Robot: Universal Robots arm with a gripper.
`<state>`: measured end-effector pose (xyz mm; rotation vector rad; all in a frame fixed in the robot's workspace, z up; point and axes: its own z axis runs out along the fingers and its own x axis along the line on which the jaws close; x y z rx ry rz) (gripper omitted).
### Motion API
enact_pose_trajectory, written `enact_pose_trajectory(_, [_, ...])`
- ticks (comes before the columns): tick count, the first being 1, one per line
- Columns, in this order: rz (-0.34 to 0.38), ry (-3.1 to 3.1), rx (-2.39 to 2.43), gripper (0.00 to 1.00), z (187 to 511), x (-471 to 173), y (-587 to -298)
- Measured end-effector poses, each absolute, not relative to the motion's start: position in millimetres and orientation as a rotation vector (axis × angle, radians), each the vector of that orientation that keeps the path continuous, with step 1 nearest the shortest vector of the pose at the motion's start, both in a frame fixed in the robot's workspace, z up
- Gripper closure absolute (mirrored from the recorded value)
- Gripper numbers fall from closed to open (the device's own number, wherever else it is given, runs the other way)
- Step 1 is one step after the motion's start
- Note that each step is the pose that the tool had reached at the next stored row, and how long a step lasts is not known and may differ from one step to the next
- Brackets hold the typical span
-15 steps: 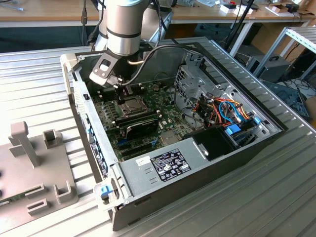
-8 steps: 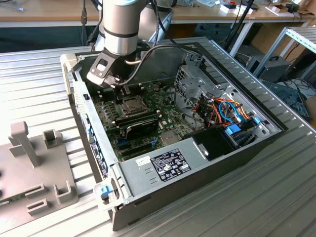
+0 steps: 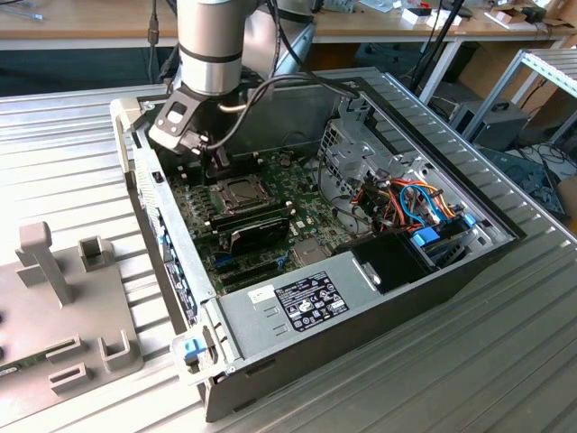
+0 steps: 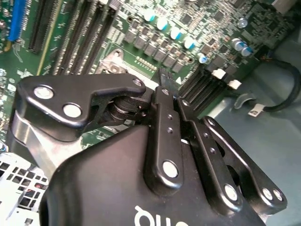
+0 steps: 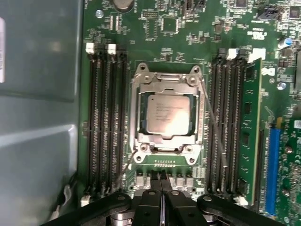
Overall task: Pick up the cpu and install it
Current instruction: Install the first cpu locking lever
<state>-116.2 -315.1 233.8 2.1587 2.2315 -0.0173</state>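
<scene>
My claw point(image 5: 161, 181) was pressed together, pinching nothing, above the green motherboard point(image 5: 164, 28). The cpu point(image 5: 169, 113) lay flat inside its metal socket frame point(image 5: 139, 122), just beyond my claw's tips, untouched.

Arm: silver-grey cylindrical metal wrist section point(image 3: 212, 32), ringed by a black band. A black cable point(image 3: 306, 79) arcs away from the wrist. A grey angular bracket point(image 3: 174, 120) with a dark round opening is fitted beneath the band.

Black matte tool point(image 4: 164, 87): rounded housing with flat linkage bars, each pinned with bright silver round-head screws point(image 4: 170, 169). The housing carries partial white lettering. In the first wrist view, the black fingers point(image 5: 151, 207) are narrow and straight-edged.
</scene>
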Motion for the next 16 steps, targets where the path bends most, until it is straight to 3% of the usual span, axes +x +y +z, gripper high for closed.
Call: enact_pose_trajectory(16, [-0.017,2.231,2.159,0.89,233.8,-119.0,-302.5])
